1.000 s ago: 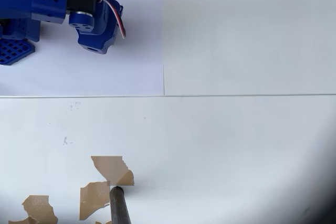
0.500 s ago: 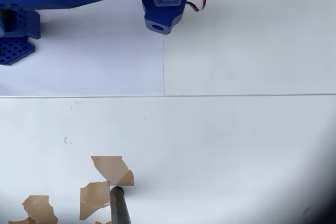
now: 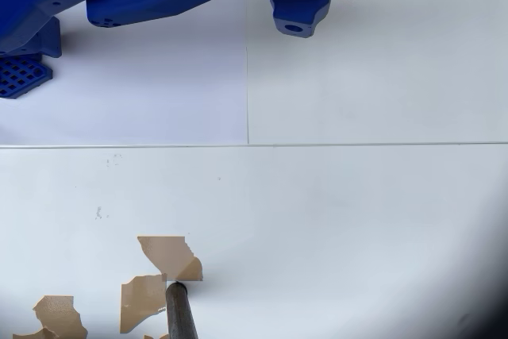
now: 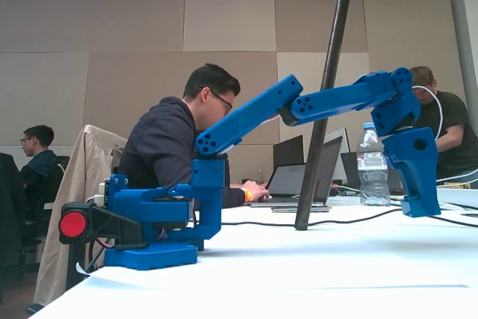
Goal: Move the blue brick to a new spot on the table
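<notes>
Arm: extended further right along the top edge in the overhead view since the earlier frames
Blue arm (image 4: 299, 106) outstretched, gripper (image 4: 422, 203) pointing down, tip close above the white table (image 3: 357, 220); jaw opening cannot be told, blue brick held. Blue brick: in the gripper. Table bears brown torn patches (image 3: 168, 256), a dark rod (image 3: 181, 315); water bottle (image 4: 373, 166) stands behind

You can see a water bottle (image 4: 371, 163), open laptops (image 4: 299, 177) and seated people (image 4: 173, 146) behind.
</notes>
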### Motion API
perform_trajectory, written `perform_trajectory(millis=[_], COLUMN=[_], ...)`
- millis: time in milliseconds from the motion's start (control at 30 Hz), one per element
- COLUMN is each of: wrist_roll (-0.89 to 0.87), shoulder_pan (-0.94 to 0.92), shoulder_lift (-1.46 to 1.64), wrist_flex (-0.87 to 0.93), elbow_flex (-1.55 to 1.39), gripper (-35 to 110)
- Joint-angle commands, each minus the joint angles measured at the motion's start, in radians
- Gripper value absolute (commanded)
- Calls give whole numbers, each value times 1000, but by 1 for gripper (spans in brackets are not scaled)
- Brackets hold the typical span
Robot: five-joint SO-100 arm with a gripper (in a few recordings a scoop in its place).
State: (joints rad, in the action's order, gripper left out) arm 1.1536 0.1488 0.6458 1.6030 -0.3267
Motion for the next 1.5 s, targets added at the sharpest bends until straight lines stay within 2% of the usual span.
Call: perform_trajectory(millis=[0,300,467,667,767,1033,1200,1467], wrist_roll=[20,44,57,71,40,-40,-54,83], shoulder_pan=[-14,-66,-94,-118,-110,-75,-52,-77], shoulder_lift=[-18,-216,-299,-290,-183,499,946,1752], wrist_flex=[6,3,8,15,37,35,-25,-321], elbow_flex=[181,348,426,428,379,-279,-874,-1927], gripper=[13,14,20,32,35,34,24,3])
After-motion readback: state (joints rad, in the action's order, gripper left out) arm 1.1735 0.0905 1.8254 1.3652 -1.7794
